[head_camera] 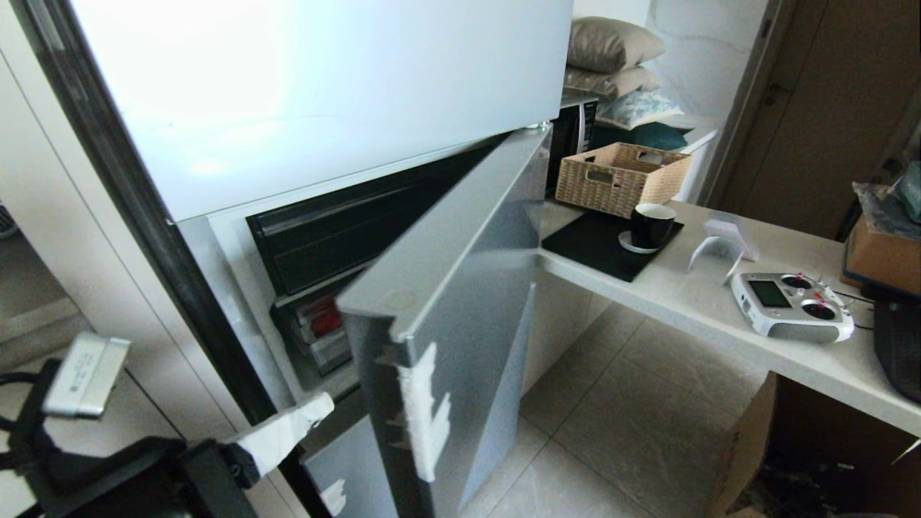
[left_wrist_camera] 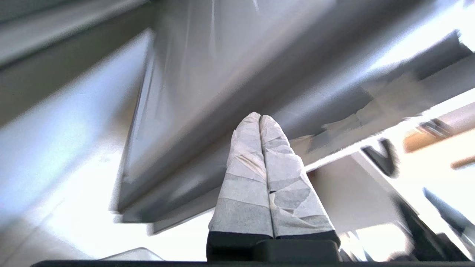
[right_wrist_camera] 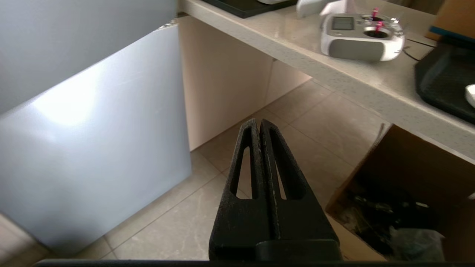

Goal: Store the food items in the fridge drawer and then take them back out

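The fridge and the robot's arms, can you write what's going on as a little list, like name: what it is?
fridge door: grey, swung partly open, white tape on its edge
inside fridge: dark shelves, something red behind clear plastic
food items: not in view
left gripper: white-wrapped fingers shut, holding nothing, low beside the door's edge
right gripper: black, shut, empty, over the floor
counter: wicker basket, black cup, white remote controller

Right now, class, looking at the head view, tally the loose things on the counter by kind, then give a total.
Wicker basket: 1
Black mug: 1
Black mat: 1
White remote controller: 1
White stand: 1
White saucer: 1
Brown box: 1
Black tray: 1
Total: 8
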### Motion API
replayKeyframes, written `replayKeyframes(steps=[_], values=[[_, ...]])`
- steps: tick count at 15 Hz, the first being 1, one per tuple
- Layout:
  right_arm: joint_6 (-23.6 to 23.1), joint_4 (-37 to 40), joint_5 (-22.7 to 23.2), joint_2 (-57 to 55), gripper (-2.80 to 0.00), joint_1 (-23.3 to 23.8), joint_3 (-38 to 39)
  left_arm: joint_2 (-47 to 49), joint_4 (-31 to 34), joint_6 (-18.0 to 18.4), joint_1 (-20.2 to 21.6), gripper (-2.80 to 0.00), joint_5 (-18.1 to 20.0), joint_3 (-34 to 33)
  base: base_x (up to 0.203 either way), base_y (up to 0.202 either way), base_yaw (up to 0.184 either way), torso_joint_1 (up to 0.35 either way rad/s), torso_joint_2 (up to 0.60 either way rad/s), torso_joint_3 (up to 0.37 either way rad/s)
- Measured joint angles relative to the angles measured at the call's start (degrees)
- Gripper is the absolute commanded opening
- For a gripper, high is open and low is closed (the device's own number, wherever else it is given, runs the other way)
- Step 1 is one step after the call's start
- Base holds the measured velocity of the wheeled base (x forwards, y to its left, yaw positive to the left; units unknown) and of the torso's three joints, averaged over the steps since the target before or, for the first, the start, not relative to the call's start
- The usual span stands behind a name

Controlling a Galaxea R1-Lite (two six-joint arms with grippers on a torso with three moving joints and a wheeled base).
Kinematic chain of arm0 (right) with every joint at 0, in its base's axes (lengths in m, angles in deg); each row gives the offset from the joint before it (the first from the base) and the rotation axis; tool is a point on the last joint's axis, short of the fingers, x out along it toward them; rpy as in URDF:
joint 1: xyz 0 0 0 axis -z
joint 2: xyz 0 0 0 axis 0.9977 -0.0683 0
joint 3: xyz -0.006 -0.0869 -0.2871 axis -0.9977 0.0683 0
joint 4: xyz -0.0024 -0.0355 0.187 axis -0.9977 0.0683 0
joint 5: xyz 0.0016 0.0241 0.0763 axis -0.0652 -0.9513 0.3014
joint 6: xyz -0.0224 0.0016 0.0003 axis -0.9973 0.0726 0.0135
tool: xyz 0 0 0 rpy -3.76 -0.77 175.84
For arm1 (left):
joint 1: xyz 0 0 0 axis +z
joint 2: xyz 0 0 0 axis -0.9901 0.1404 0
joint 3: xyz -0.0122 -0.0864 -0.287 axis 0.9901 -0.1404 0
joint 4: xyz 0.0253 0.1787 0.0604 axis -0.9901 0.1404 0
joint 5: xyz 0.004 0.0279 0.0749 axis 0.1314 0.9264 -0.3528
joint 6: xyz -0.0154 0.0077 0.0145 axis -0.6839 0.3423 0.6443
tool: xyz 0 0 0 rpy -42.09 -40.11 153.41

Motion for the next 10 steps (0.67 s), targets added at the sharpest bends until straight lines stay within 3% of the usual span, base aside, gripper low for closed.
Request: replayKeyframes(steps=[3, 5, 7, 10], values=[[0.0, 0.0, 0.0, 0.0, -2.80, -0.1, 0.0, -7.4, 2.0, 1.9, 1.0, -2.80, 1.9, -1.1, 0.000, 0.000, 0.000, 0.000, 0.00, 0.000], [0.0, 0.0, 0.0, 0.0, -2.80, -0.1, 0.0, -12.1, 6.0, 7.5, 4.9, -2.80, 0.5, -0.8, 0.000, 0.000, 0.000, 0.000, 0.00, 0.000], [0.0, 0.0, 0.0, 0.0, -2.80, -0.1, 0.0, -15.7, 8.6, 13.4, 11.7, -2.80, -0.5, -0.7, 0.000, 0.000, 0.000, 0.000, 0.00, 0.000], [0.0, 0.0, 0.0, 0.0, -2.80, -0.1, 0.0, -21.7, 10.2, 19.9, 25.8, -2.80, -0.4, -3.1, 0.000, 0.000, 0.000, 0.000, 0.00, 0.000]])
